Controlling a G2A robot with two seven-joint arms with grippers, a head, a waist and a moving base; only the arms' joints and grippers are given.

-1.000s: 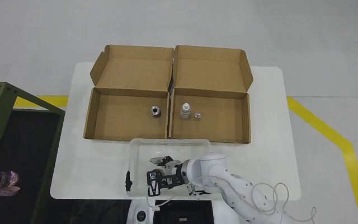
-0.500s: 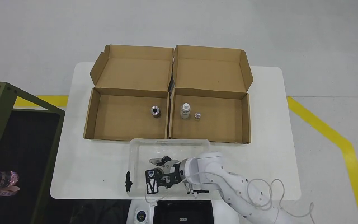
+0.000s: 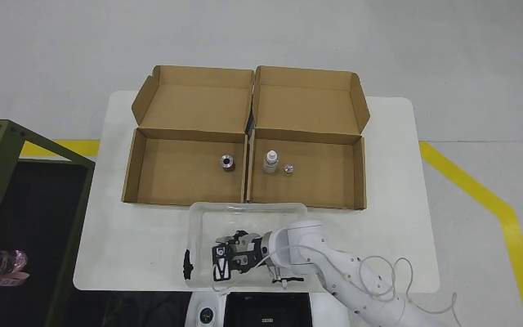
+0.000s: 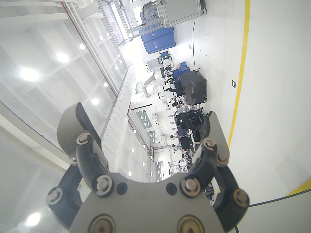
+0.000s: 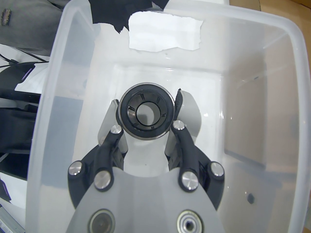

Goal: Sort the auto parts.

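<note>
Black rubber and bright steel make up the bearing [image 5: 145, 128]. It stands on its end on the floor of the clear plastic bin [image 5: 243, 13], with its bore facing up. The right gripper [image 5: 147, 98] is down inside the bin and has closed on the bearing: one finger lies against each side of the ring, and I see no gap.

The bin stands at the near edge of the white table [image 3: 392, 163]. From the bin, the left cardboard box [image 3: 172, 176] lies at 11 o'clock and the right cardboard box [image 3: 327, 180] at 1 o'clock. A round metal part [image 3: 225, 163] of the same look as the bearing stands in the left box. The right box holds a small white part [image 3: 270, 161] and a little metal piece [image 3: 288, 169].

I judge the step in hand to be the pick from the bin. The next move calls for a straight lift above the bin wall, then a carry toward 11 o'clock, because the matching part is there.

The left gripper [image 4: 145, 115] is wide open, holds nothing and points up into the hall.
</note>
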